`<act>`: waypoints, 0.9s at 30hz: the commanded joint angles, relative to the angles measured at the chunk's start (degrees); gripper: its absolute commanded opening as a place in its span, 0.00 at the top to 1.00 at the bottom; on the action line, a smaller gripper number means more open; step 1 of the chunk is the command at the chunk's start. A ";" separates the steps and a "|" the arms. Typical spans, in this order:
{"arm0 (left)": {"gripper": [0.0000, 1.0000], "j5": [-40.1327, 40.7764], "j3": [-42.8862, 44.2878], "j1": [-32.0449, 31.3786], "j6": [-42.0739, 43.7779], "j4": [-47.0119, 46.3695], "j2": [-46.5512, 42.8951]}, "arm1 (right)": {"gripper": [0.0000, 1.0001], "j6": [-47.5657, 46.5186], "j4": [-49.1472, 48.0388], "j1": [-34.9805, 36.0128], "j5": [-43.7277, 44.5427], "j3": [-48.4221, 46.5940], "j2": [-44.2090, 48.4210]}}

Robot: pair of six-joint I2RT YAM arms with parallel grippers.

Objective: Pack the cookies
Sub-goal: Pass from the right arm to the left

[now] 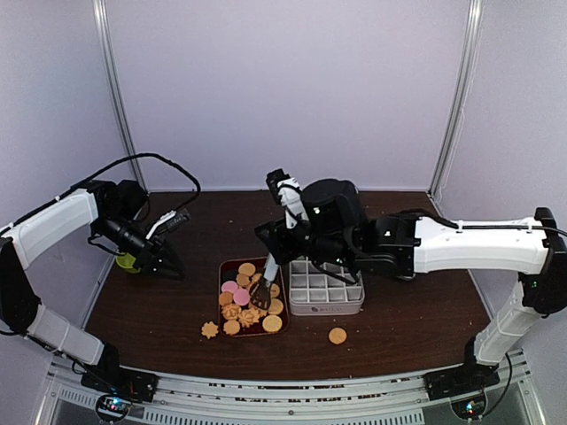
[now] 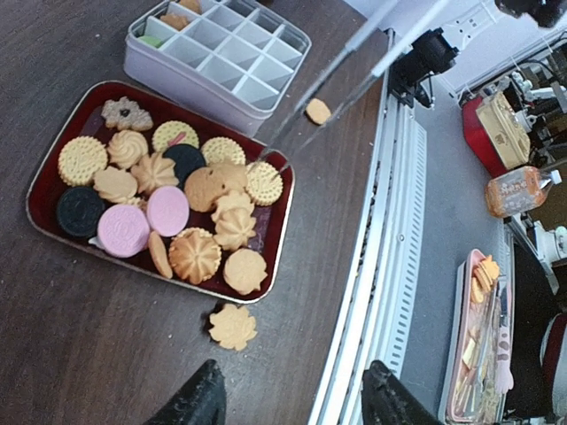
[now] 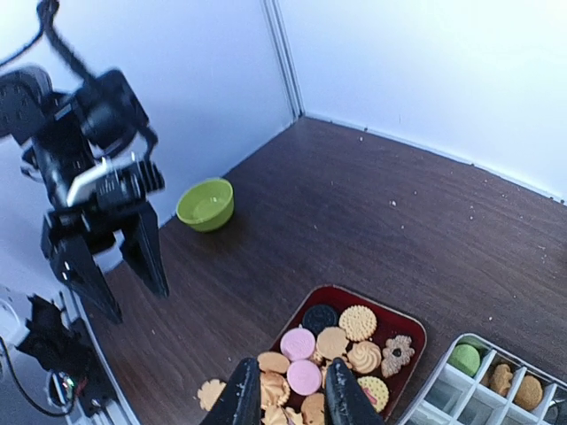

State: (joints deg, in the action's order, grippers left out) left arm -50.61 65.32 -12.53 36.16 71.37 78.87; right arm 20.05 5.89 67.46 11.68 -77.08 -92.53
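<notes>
The cookies lie heaped in a dark red tray, round, flower-shaped, pink and dark ones mixed together. One leaf-shaped cookie rests on the table just outside the tray, and a round one sits in front of the white compartment box. My right gripper is shut on metal tongs whose tips reach down onto the tray. The box holds a green cookie and a few brown ones. My left gripper hovers open and empty at the left, away from the tray.
A small green bowl stands at the far left beside the left gripper. The table's near edge, with a metal rail, runs close to the tray. White walls enclose the back and both sides.
</notes>
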 commanded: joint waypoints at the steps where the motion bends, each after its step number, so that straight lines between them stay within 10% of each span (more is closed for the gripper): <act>1: 0.44 -3.35 3.22 -4.27 1.04 -0.54 1.03 | 1.00 5.25 -9.49 -2.39 -2.10 2.65 5.47; 13: 0.44 -4.01 11.89 -13.78 -3.50 -4.58 6.75 | 0.94 15.36 -25.08 -5.93 -15.16 8.05 7.25; 27: 0.67 -7.92 11.32 -15.74 3.27 0.61 8.20 | 0.92 19.80 -30.69 -7.00 -19.94 9.34 5.67</act>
State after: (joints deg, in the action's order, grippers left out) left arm -55.16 76.93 -27.49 35.22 68.75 86.37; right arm 37.41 -19.35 61.12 -6.22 -68.55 -86.56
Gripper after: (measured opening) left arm 0.377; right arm 0.235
